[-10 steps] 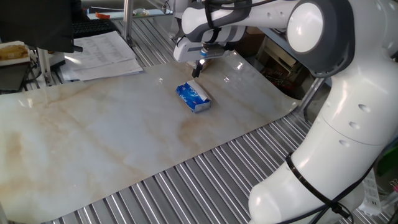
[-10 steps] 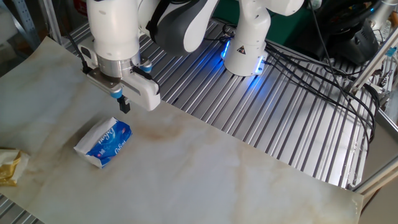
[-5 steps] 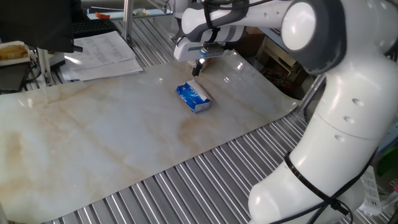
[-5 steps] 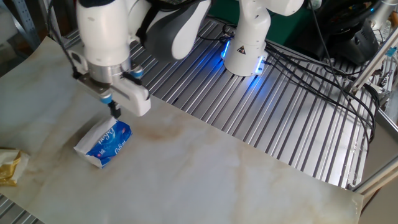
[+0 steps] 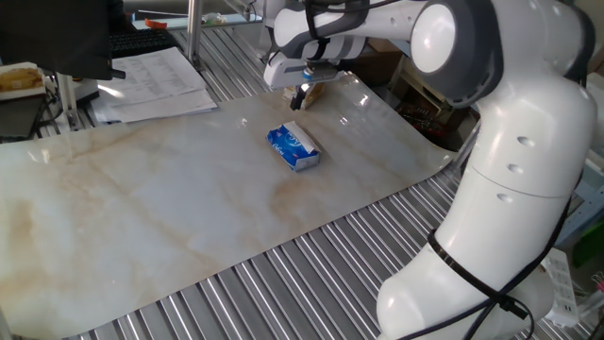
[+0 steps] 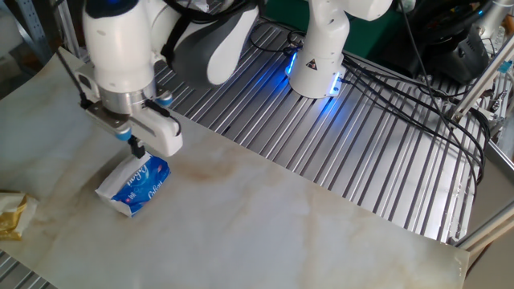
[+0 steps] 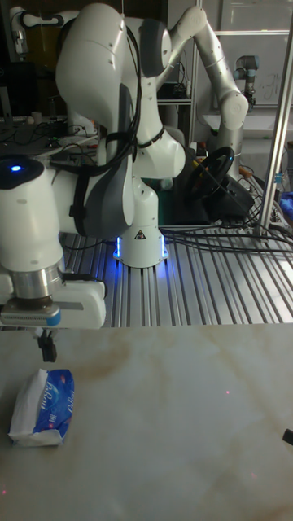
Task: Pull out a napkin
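A blue-and-white tissue pack [image 5: 293, 147] lies flat on the marble-patterned mat [image 5: 142, 208]; it also shows as the pack [image 6: 135, 184] and the pack [image 7: 44, 404] in the two other views. No napkin sticks out of it that I can make out. My gripper [image 5: 299, 97] hangs well above the mat beside the pack's far end, its thin dark fingers pressed together with nothing between them. In the other fixed view the gripper [image 6: 138, 148] hovers right over the pack's upper edge. The tall view has the gripper [image 7: 47, 350] above the pack's top corner, apart from it.
Printed paper sheets [image 5: 156, 80] lie at the back left. A crumpled yellowish item [image 6: 12, 215] sits at the mat's edge near the pack. The ribbed metal table [image 6: 361, 144] surrounds the mat, with the arm's blue-lit base [image 6: 317, 64] and black cables [image 6: 434, 104] beyond.
The gripper has shifted sideways along the pack's far end, leftward in the other fixed view, still shut. The pack has not moved.
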`<action>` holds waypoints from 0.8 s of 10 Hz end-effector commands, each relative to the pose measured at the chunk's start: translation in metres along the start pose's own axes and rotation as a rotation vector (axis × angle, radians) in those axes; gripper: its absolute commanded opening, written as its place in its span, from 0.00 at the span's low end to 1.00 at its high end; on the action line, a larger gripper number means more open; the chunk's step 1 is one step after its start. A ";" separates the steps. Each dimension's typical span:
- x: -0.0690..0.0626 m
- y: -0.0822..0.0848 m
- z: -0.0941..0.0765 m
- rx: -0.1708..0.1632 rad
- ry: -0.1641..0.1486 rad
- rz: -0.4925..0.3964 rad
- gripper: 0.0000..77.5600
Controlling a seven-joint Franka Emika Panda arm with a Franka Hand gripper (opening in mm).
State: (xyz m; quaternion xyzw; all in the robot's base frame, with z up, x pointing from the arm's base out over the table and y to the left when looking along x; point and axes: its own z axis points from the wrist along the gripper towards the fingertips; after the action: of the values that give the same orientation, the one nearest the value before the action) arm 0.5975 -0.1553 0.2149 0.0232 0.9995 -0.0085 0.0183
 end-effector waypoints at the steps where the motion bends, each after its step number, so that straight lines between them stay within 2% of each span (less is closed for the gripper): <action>1: -0.012 -0.008 -0.008 0.001 0.006 -0.007 0.00; 4: -0.015 -0.011 -0.007 0.011 0.001 -0.001 0.00; 8: -0.018 -0.013 -0.010 0.009 -0.003 -0.001 0.00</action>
State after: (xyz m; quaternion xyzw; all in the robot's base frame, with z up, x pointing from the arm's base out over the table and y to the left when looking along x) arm 0.6121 -0.1673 0.2228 0.0225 0.9995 -0.0133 0.0171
